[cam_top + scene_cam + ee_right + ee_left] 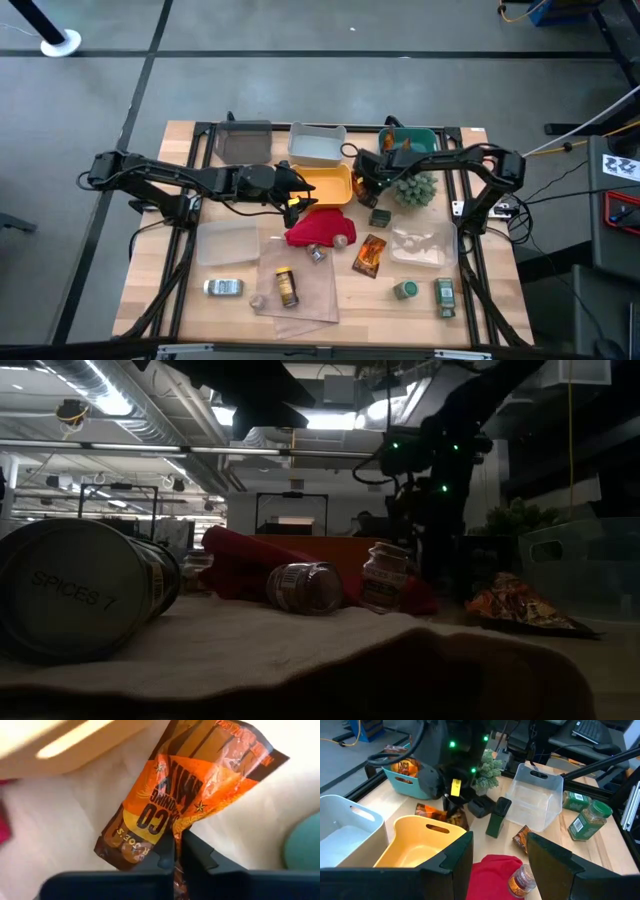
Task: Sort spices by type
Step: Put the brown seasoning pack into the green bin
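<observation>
My right gripper [175, 856] is shut on an orange-brown foil sachet [185, 785], beside the yellow bin's [330, 184] right end [366, 182]. My left gripper [500, 865] stands open above the yellow bin's [420, 845] left part, holding nothing. Another sachet [370, 255] lies flat on the table, and two more [402, 769] sit in the teal bin [412, 143]. A green-lidded jar, a green tin, a yellow-capped brown bottle [287, 287] and a silver tin [222, 288] lie near the front edge. A dark tin stands by the plant. My right gripper pinches one edge of the sachet [178, 827] between its two fingers, coming from above and pointing steeply down. The sachet hangs below the fingers, crumpled and tilted, next to the yellow bin [437, 815]. Whether its lower end touches the table, I cannot tell.
A white bin [318, 145] and a grey bin [245, 142] stand at the back. Two clear bins [420, 245] [232, 240] sit mid-table. A red cloth [320, 228] lies in the middle, and a fuzzy green plant [415, 188] stands close to the right gripper. A tan cloth [300, 285] lies in front.
</observation>
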Robot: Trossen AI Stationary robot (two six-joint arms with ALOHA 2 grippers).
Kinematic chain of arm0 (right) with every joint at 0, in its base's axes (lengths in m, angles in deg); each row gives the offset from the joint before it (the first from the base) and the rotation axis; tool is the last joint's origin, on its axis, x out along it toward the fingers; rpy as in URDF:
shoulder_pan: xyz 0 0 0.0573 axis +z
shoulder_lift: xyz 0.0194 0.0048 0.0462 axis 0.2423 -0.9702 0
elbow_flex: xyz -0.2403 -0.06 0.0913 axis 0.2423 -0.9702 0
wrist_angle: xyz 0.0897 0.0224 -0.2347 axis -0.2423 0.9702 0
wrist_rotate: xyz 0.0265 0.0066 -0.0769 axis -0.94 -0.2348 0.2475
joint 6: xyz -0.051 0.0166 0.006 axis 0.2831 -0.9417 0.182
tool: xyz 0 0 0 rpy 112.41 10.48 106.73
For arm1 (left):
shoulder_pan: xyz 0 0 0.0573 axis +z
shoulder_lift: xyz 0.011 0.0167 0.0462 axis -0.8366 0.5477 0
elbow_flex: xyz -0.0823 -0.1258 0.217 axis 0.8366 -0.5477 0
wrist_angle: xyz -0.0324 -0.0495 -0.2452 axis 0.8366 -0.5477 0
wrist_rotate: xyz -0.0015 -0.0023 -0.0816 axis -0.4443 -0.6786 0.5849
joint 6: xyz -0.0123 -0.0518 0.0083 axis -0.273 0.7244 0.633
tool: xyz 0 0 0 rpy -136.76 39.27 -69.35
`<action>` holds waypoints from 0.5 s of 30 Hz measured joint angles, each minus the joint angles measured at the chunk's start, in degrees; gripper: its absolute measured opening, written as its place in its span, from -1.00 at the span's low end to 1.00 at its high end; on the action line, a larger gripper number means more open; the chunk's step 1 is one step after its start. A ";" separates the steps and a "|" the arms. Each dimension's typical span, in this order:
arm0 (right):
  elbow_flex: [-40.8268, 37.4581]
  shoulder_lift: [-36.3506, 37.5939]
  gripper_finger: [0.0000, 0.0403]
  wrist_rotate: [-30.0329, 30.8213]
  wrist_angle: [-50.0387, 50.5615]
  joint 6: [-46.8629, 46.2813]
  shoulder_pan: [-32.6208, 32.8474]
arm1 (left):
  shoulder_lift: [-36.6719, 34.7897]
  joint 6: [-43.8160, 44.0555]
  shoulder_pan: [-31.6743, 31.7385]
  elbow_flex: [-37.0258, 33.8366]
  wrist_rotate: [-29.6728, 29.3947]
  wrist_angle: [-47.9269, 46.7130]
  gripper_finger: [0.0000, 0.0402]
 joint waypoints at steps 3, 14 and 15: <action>3.69 0.00 -0.92 -0.29 3.51 1.21 0.00 | 0.00 0.00 0.00 0.00 0.00 0.00 -0.16; 24.36 0.02 -0.93 -1.49 25.54 6.94 0.00 | 0.00 -3.08 0.02 0.00 -0.01 0.12 -0.16; 26.48 0.03 -0.91 -1.62 27.40 7.12 0.00 | 0.00 -4.26 0.02 0.00 -0.01 0.15 -0.16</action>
